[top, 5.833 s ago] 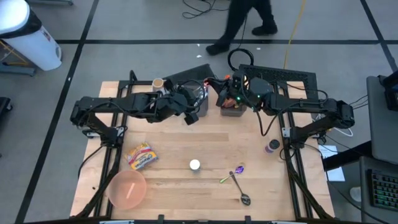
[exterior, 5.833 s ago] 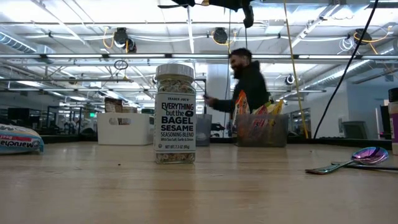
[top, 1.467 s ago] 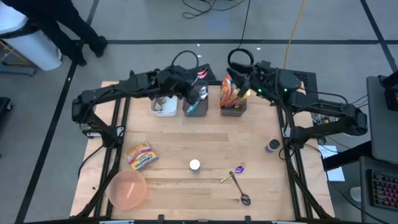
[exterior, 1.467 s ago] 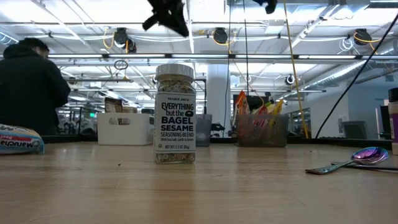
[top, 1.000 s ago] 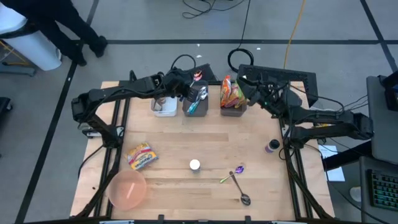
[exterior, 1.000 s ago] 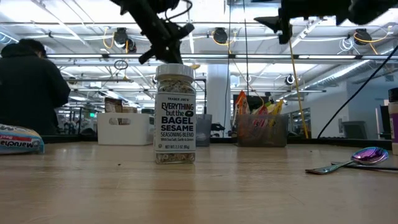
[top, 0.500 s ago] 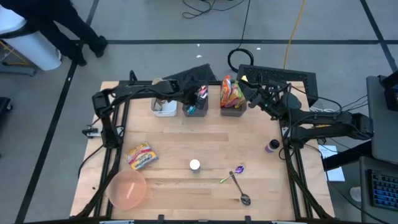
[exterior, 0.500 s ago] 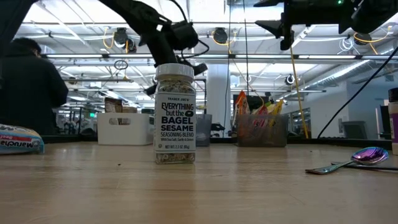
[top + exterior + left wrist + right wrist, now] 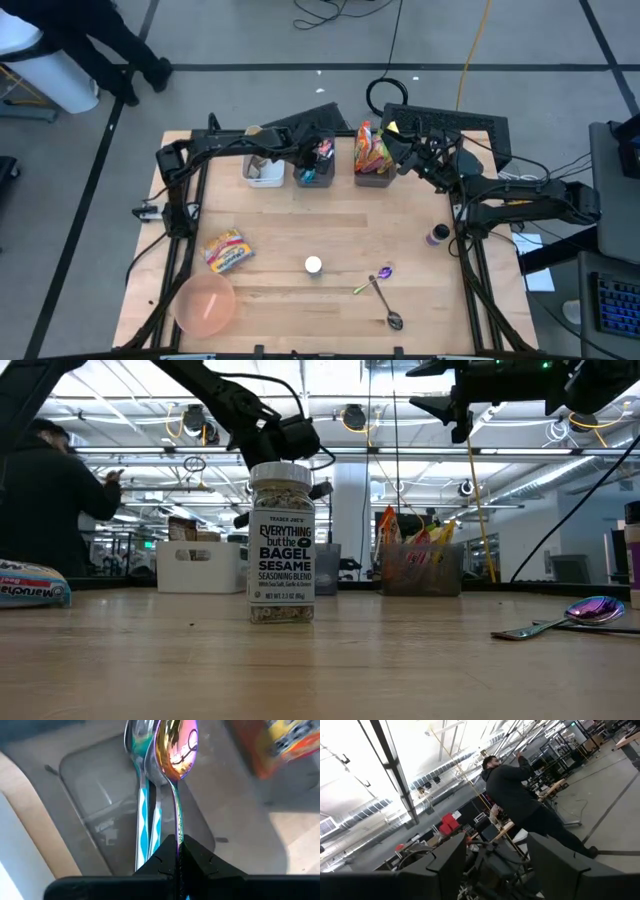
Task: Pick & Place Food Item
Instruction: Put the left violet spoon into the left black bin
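Observation:
My left gripper [image 9: 316,150] hangs over the clear utensil bin [image 9: 314,174] at the table's far edge, shut on an iridescent spoon [image 9: 175,750]. A second spoon with a blue-and-white handle [image 9: 142,815] lies in that bin. My right gripper [image 9: 396,152] stands open and raised beside the snack bin [image 9: 374,162], pointing up into the room, with nothing between its fingers [image 9: 451,864]. A ramen pack [image 9: 226,250] lies flat on the table at the near left. A seasoning jar [image 9: 281,543] stands upright mid-table. My left gripper pinches the spoon's thin handle [image 9: 178,832] between its two shut fingers. The fingers slant steeply down from above and lie along the handle. The spoon sticks out ahead of them, bowl end [image 9: 176,745] lowest, over the clear bin; whether it touches the bin I cannot tell.
A white bin [image 9: 263,170] stands left of the clear one. A pink bowl [image 9: 205,303] sits at the near left, a spoon and small utensils [image 9: 382,295] at the near right, a purple-lidded jar [image 9: 437,235] by the right edge. A person [image 9: 45,500] stands beyond the table.
My left gripper has come down toward the clear bin and a little toward the table's right, tipping more steeply downward, and has shut on the iridescent spoon.

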Tool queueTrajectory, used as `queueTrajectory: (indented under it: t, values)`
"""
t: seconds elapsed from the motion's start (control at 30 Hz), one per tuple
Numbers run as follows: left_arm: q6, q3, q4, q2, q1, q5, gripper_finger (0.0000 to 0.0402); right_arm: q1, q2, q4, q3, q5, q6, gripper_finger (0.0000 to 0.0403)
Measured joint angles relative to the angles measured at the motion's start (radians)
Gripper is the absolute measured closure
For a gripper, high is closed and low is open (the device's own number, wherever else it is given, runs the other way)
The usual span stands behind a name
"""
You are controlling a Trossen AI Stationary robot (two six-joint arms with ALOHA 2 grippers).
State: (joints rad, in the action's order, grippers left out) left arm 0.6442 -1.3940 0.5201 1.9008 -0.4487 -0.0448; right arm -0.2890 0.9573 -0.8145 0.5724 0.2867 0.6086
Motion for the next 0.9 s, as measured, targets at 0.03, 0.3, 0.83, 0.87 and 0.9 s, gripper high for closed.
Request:
queueTrajectory:
  t: [0.03,0.3,0.83,0.87,0.9]
  values:
    - [0.002,0.0,0.002,0.007,-0.001,0.0,0.0389,0.0,0.0,0.001,0.0,0.0,0.0,0.02]
    - [0.006,0.0,-0.025,0.011,-0.012,-0.033,0.0389,0.0,0.0,0.006,0.0,0.0,-0.004,0.0202]
    - [0.039,0.001,-0.047,0.065,-0.021,0.01,0.0389,-0.026,0.001,0.041,0.0,0.0,0.0,0.0202]
    - [0.039,0.001,-0.049,0.068,-0.02,0.011,0.0389,-0.026,0.001,0.042,0.0,0.0,0.0,0.0202]
    - [0.04,0.001,-0.049,0.07,-0.02,0.011,0.0389,-0.026,0.001,0.044,0.0,0.0,0.0,0.0202]
